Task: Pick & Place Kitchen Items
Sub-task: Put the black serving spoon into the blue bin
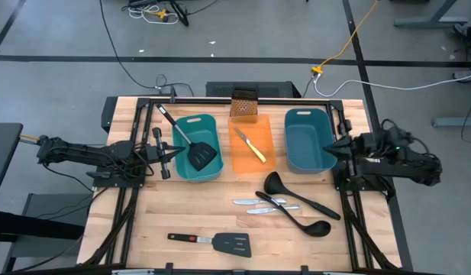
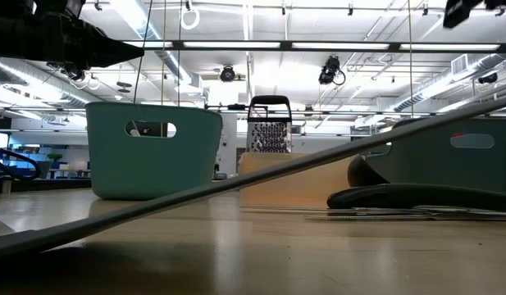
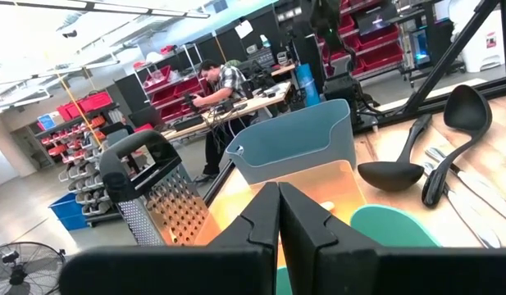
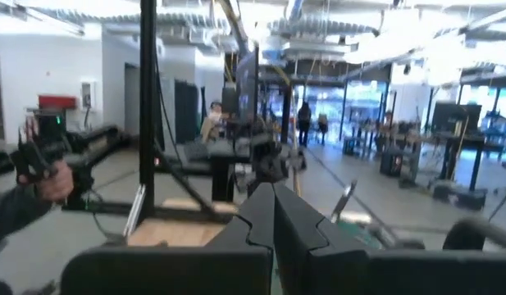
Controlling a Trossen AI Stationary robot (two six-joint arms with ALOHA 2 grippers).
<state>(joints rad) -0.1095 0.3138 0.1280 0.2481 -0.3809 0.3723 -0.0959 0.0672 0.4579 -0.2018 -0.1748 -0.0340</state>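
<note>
A black slotted spatula [image 1: 198, 150] lies head-down in the left teal tub [image 1: 214, 124], its handle leaning over the tub's far-left rim. The small yellow-handled knife [image 1: 252, 145] lies on the orange tray [image 1: 243, 159]. Two black ladles [image 1: 298, 200] [image 1: 296, 220] and two silver knives [image 1: 256, 202] [image 1: 272, 208] lie on the table at centre right. The red-marked spatula [image 1: 214, 243] lies near the front edge. My left gripper [image 1: 176, 154] is shut and empty just left of the left tub. My right gripper [image 1: 330, 147] is shut and empty beside the right teal tub [image 1: 308, 139].
A brownish box grater [image 1: 244, 103] stands at the far edge behind the orange tray. Black frame rails run along the table's sides. In the right wrist view a person's hand [image 4: 49, 182] shows in the room beyond the table.
</note>
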